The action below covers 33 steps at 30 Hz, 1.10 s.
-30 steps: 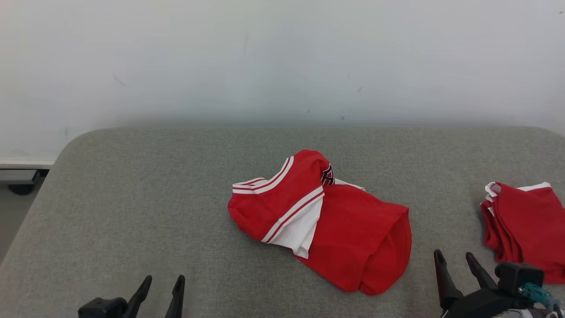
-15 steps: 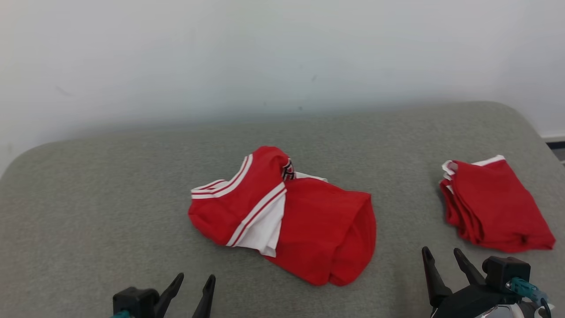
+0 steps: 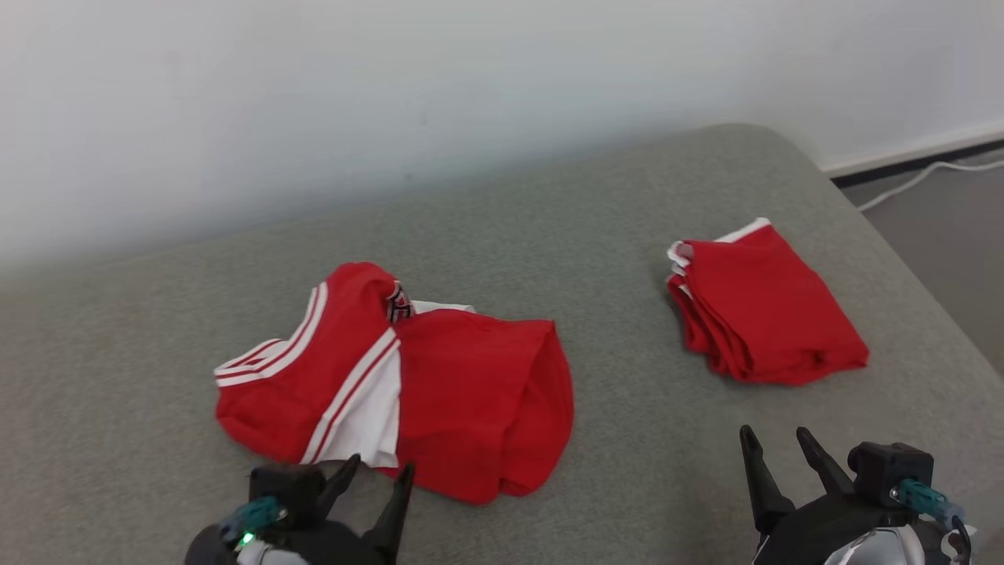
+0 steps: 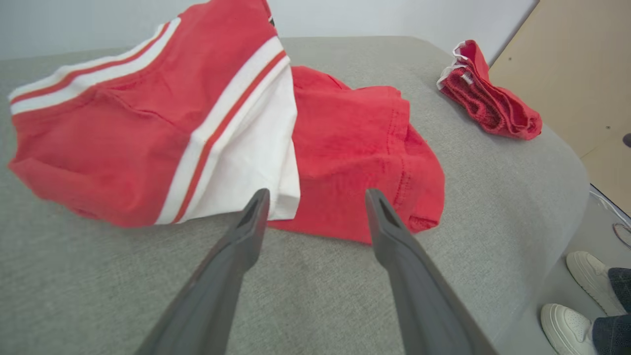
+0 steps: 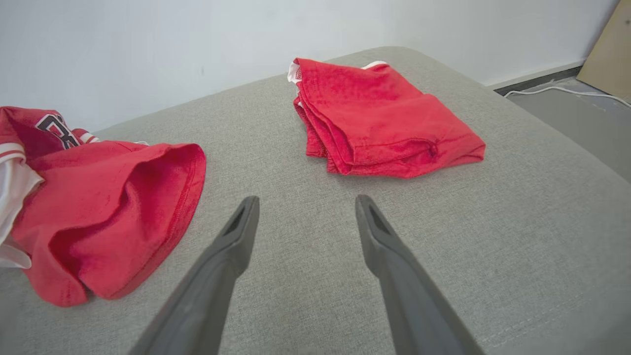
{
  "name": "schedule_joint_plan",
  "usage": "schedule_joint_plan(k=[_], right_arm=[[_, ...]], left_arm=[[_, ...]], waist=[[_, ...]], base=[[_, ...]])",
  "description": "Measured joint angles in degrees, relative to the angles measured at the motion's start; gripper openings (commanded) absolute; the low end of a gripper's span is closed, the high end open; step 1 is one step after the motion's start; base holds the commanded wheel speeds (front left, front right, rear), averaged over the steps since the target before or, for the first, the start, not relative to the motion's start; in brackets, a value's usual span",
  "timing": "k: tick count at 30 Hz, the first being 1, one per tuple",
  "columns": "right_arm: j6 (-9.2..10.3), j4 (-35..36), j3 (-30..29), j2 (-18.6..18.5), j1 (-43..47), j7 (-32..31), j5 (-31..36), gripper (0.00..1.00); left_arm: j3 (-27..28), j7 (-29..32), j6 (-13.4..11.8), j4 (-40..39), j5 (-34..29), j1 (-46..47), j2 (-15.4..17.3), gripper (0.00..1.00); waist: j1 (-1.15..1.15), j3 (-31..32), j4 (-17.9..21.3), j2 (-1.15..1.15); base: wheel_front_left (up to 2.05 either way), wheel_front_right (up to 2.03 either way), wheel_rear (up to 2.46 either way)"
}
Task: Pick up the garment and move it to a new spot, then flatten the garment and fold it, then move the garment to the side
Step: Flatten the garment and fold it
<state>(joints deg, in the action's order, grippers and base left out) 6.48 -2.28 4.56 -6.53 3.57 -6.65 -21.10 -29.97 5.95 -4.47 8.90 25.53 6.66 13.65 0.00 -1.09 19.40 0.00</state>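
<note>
My left gripper (image 3: pixel 380 464) hangs wide, empty, just by the garment (image 3: pixel 471 392); my right gripper (image 3: pixel 773 431), wide too, holds nothing

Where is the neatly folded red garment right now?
In the head view, the folded red garment lies toward the right of the grey cushion, apart from the crumpled red-and-white garment, beyond the right gripper.

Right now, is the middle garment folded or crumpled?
Crumpled: the garment lies bunched on the couch, its striped part flopped over the red body, hem gaping.
</note>
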Motion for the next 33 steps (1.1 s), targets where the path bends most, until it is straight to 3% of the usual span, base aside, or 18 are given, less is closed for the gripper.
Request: schedule_joint_plan(k=[5, 13, 29, 30, 31, 32, 33], right_arm=[[-0.01, 0.0, 0.1, 0.0, -0.7, -0.4, 0.0, 1.0], [-0.19, -0.1, -0.2, 0.1, -0.9, -0.2, 0.0, 1.0], [-0.18, -0.3, -0.9, 0.8, -0.9, 1.0, -0.1, 1.0], [-0.18, -0.4, -0.8, 0.8, -0.9, 1.0, -0.1, 1.0], [-0.18, -0.5, -0.8, 0.8, -0.9, 1.1, -0.1, 1.0], [-0.18, -0.6, -0.8, 0.9, -0.9, 1.1, -0.1, 1.0], [-0.18, -0.7, -0.7, 0.9, -0.9, 1.1, -0.1, 1.0]], left_arm=[[-1.2, 1.8, 0.4, 4.3, -1.8, 5.2, -1.4, 1.0], [-1.5, 4.3, -1.5, 12.3, -7.5, 10.2, -1.5, 1.0], [-1.0, 4.9, -2.6, 18.0, -14.0, 11.6, -1.4, 1.0], [-0.9, 4.5, -2.6, 18.1, -14.0, 11.6, -1.5, 0.76], [-0.7, 4.5, -2.6, 18.1, -14.0, 11.6, -1.6, 0.76], [-0.5, 4.2, -2.6, 18.2, -14.0, 11.6, -1.7, 0.44], [-0.2, 4.0, -2.6, 18.1, -14.0, 11.6, -2.0, 0.0]], waist=[[0.0, -1.2, 3.2, 0.0], [0.0, -3.2, 6.0, 0.01], [0.0, -4.2, 4.0, 0.0], [0.0, -4.2, 3.8, 0.0], [0.0, -4.1, 3.6, 0.0], [0.0, -4.1, 3.4, 0.0], [0.0, -4.0, 3.2, 0.0]], base=[[0.0, 0.0, 0.0], [0.0, 0.0, 0.0], [0.0, 0.0, 0.0], [0.0, 0.0, 0.0], [0.0, 0.0, 0.0], [0.0, 0.0, 0.0], [0.0, 0.0, 0.0]])
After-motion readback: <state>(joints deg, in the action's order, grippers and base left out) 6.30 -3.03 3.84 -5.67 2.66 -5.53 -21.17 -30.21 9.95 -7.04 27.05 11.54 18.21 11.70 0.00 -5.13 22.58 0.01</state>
